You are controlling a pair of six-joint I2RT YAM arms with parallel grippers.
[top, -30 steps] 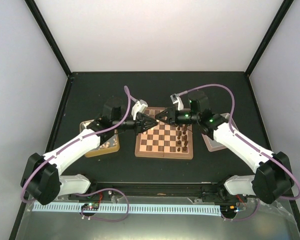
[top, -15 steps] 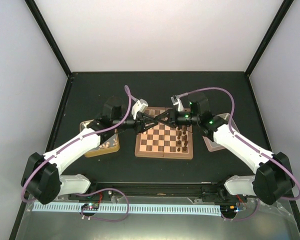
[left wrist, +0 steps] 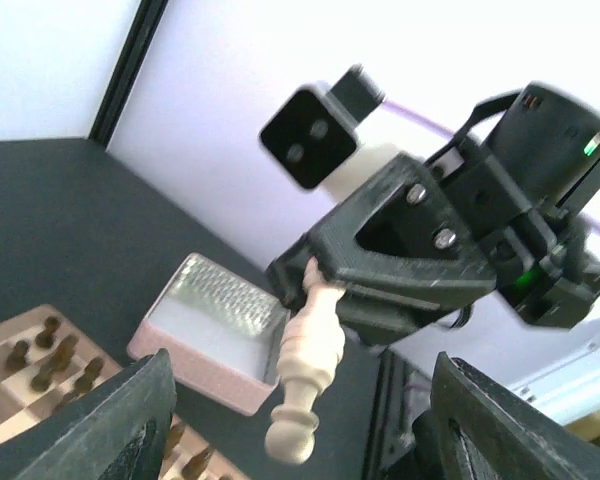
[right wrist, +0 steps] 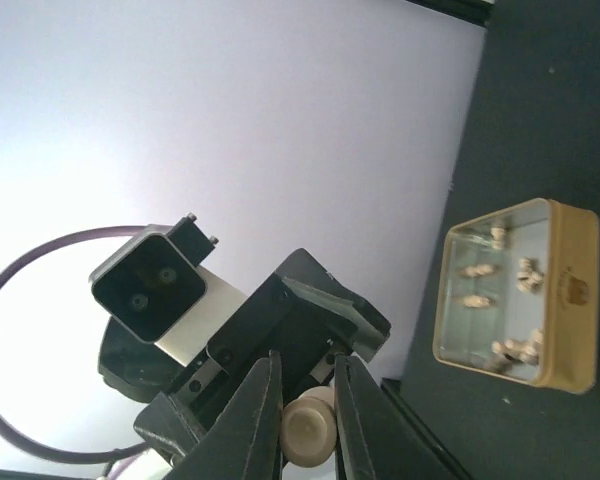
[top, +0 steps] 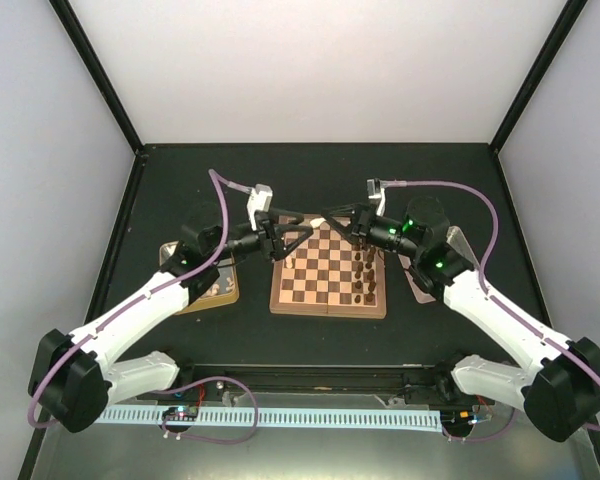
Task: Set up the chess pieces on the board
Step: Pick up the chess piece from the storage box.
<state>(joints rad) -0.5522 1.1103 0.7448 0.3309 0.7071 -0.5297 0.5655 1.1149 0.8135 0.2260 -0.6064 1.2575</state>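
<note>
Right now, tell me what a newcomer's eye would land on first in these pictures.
The arms meet nose to nose above the far edge of the board. The right gripper is shut on a pale chess piece, and the left gripper stands open, facing it. Next come the dark pieces lined along the board's right side.

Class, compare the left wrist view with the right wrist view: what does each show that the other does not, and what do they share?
Only the left wrist view shows a corner of the board with dark chess pieces, a pinkish tray beyond it, and the full length of the pale chess piece. Only the right wrist view shows the gold-tan tin holding pale pieces. Both show the pale chess piece clamped in the right gripper; the left wrist view also shows the left gripper open, its fingers apart on either side.
</note>
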